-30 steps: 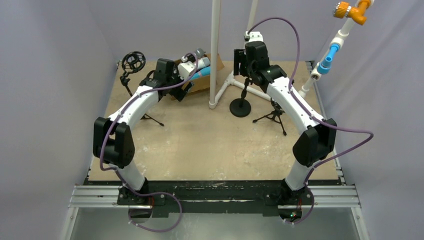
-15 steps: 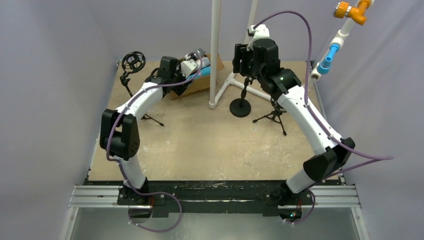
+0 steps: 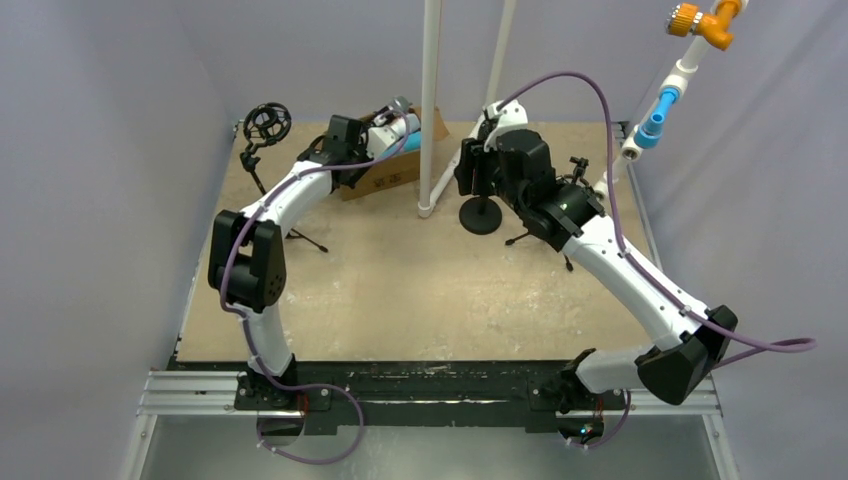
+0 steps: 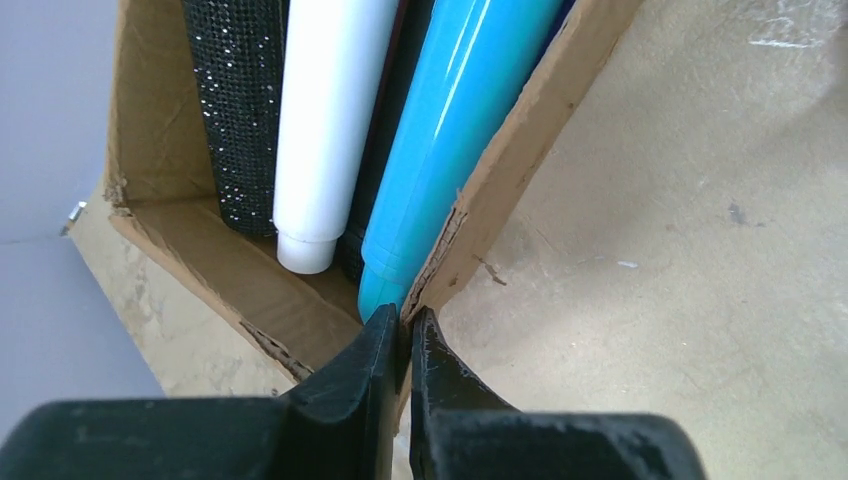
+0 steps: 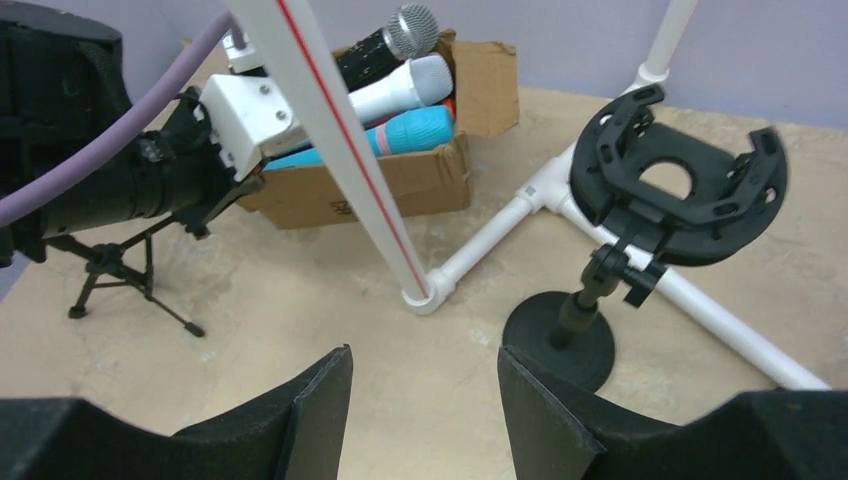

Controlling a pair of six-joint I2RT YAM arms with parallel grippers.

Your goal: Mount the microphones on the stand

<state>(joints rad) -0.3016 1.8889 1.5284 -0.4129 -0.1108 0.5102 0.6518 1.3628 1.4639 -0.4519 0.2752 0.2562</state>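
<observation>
The right arm had drawn back. On the box (image 4: 500,180) wall the left claw (image 4: 400,340) was pressed together, likely steadying it; mics (image 4: 330,130) lay just ahead, inside. Spread, the right claw (image 5: 425,400) hung with the stand (image 5: 590,290) ahead-right, unloaded.

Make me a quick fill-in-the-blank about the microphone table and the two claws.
The left claw is shut on the wall of a cardboard ____.
The microphone closest to that claw is ____.
The right claw is ____ and holds nothing.
Missing words: box; blue; open.
</observation>
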